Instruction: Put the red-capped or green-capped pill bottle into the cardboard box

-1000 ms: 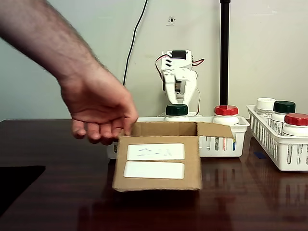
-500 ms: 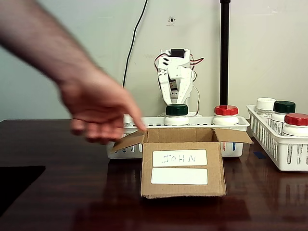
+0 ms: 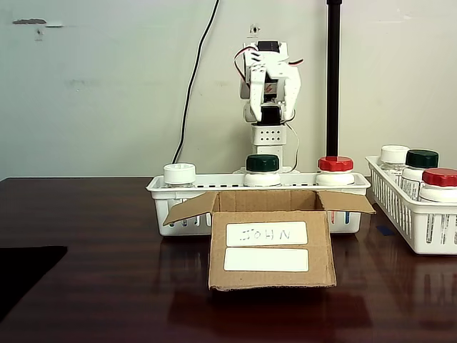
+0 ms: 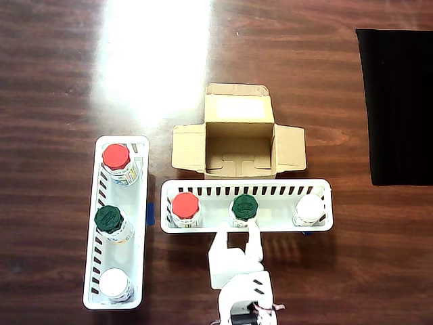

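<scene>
The pill bottle with the red cap stands upright at the left end of the near basket in the overhead view, its long axis vertical, cap up. In the fixed view it is the right-hand bottle of that row. We see the gripper at the basket's rear rim, its fingers parted and holding nothing, with one fingertip just beside the green-capped bottle in the middle of the row. From the gripper, the red cap lies off to the left in the overhead view, one place along the row; the green one lies almost straight ahead. We judge either would satisfy the task, and the green one is nearer. The box sits open, flaps spread, just beyond the basket's far wall and roughly in line with the gripper. A white-capped bottle holds the right end. A second basket with three more bottles lies further left on the bench.
</scene>
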